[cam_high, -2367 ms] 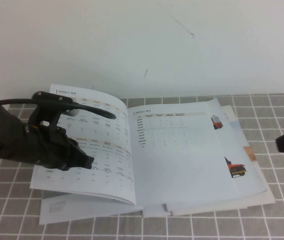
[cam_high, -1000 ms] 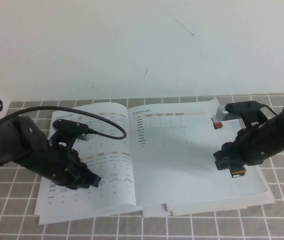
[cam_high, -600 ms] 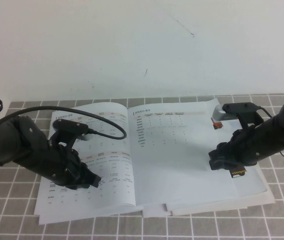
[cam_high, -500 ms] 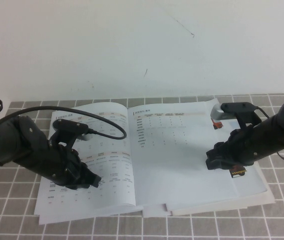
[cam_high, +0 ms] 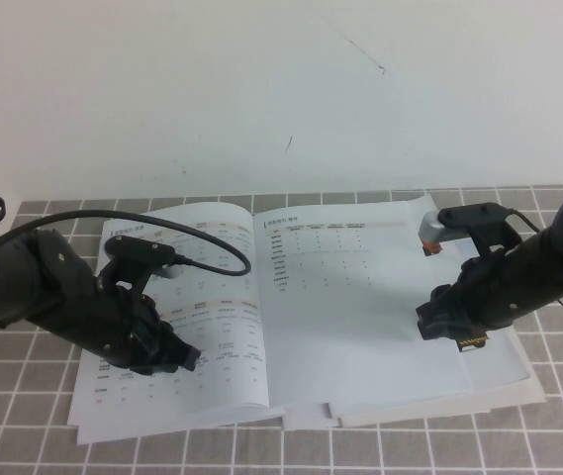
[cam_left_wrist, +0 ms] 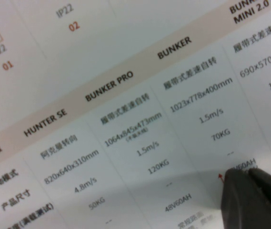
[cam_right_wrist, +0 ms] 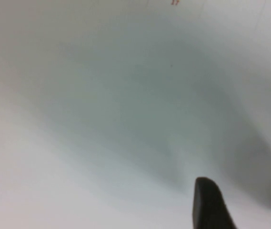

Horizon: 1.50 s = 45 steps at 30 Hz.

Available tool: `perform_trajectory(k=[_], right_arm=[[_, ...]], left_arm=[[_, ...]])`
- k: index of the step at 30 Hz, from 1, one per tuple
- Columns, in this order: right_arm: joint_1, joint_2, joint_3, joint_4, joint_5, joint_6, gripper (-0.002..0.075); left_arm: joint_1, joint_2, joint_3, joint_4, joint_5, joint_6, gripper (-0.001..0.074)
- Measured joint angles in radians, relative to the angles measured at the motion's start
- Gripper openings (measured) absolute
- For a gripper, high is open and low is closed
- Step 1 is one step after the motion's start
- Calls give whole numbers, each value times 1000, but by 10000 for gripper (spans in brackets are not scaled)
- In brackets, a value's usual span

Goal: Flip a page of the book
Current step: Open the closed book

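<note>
Left pincer (cam_high: 187,358) presses closed on the thin white glossy open booklet's (cam_high: 311,297) left page; right pincer (cam_high: 429,325), partly open, rests on its right page.

My wrist camera looks almost straight onto a pale, glossy page of the book (cam_right_wrist: 116,95), which fills nearly the whole view. A soft grey shadow lies across its middle, and a tiny reddish mark sits near one edge. One dark fingertip (cam_right_wrist: 210,202) of my right gripper (cam_right_wrist: 247,205) pokes in close above the paper, with a sliver of the other at the frame's edge, a gap between them.
</note>
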Motion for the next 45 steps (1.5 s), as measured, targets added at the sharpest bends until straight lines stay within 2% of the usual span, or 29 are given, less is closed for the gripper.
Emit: perform_trajectory(k=[6, 32, 45], right_arm=[[0, -2, 0, -52, -15, 35, 312], [0, -6, -2, -55, -16, 48, 312], [0, -24, -69, -70, 57, 44, 312]], left_arm=[[0, 0, 0, 0, 0, 0, -4], [0, 0, 0, 0, -2, 0, -4], [0, 0, 0, 0, -7, 0, -4]])
